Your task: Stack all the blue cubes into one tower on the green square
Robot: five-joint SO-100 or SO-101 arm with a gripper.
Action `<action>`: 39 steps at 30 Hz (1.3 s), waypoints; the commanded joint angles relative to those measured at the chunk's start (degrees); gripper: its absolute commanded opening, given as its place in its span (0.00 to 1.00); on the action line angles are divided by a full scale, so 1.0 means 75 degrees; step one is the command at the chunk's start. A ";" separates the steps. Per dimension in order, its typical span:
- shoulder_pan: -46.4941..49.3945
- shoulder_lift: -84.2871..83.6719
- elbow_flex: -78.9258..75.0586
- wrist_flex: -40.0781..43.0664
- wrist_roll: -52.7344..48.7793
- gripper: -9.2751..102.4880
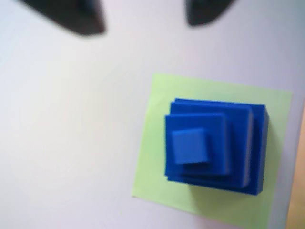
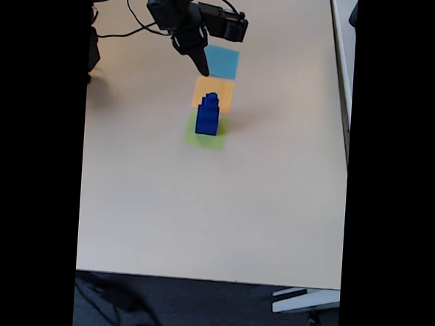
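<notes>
On the green square (image 1: 162, 95), the tower (image 1: 214, 145) of blue cubes stands finished, its small top cube (image 1: 189, 146) off-centre, while the gripper (image 1: 143, 19) hangs nearly closed and empty above, so a careless swing past could topple the stack.

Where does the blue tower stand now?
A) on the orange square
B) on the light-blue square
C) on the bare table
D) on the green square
D: in both views the tower rests on the green square.
</notes>
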 commanded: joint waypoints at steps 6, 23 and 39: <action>-0.1254 0.2953 0.1711 -0.0105 -0.0398 0.08; -0.2719 0.8520 1.0125 -0.5520 -0.4242 0.08; -0.2625 1.2070 1.4285 -0.6668 -0.5273 0.08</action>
